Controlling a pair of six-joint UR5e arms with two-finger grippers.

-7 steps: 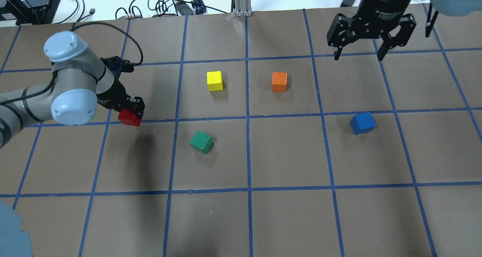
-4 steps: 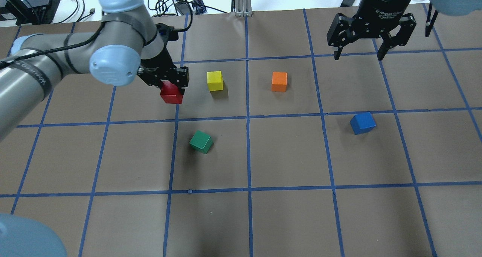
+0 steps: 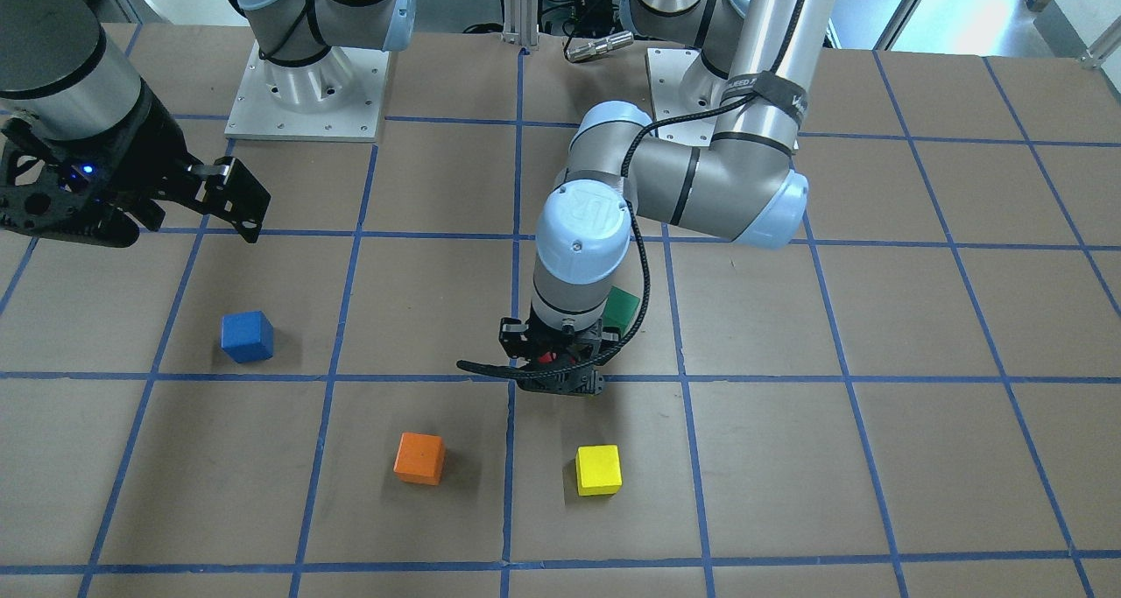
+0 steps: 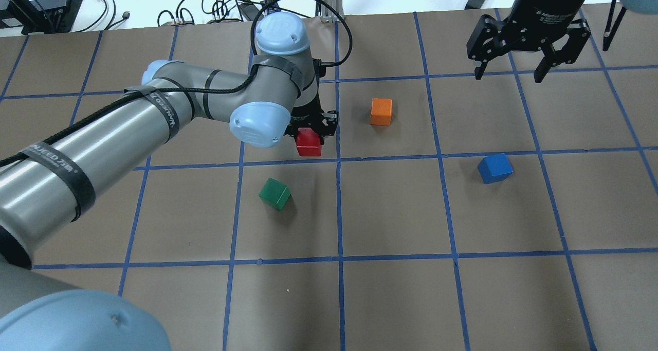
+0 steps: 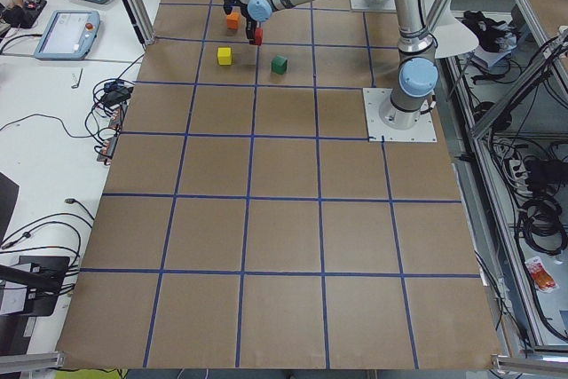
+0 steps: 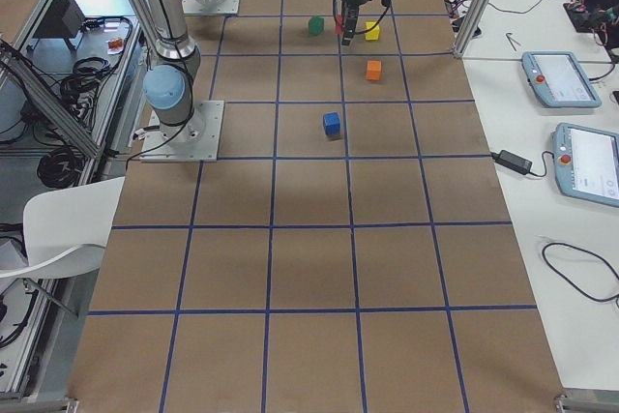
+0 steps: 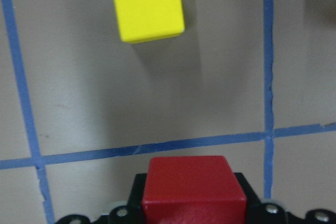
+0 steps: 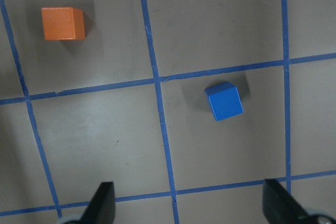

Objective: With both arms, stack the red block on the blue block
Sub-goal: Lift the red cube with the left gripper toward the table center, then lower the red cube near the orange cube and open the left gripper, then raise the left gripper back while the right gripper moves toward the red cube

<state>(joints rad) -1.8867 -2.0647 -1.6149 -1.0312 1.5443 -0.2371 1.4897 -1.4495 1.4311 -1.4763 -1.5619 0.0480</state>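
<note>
Over bench [image 4: 411, 212] centre, left gripper [image 4: 310, 134] is clamping the red block [image 4: 309, 145], mostly hidden from the front-facing view; right gripper [image 4: 508, 77] fingers [image 8: 102, 205] are hanging spread.

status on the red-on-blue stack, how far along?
Done: the red block is gripped in the left gripper, apparently off the table. In hand: it hangs near the table's middle, close to the yellow block. Left: the blue block sits alone with nothing on it, and the right gripper hangs open, apart from it. Any handover and the placing are not yet done.
</note>
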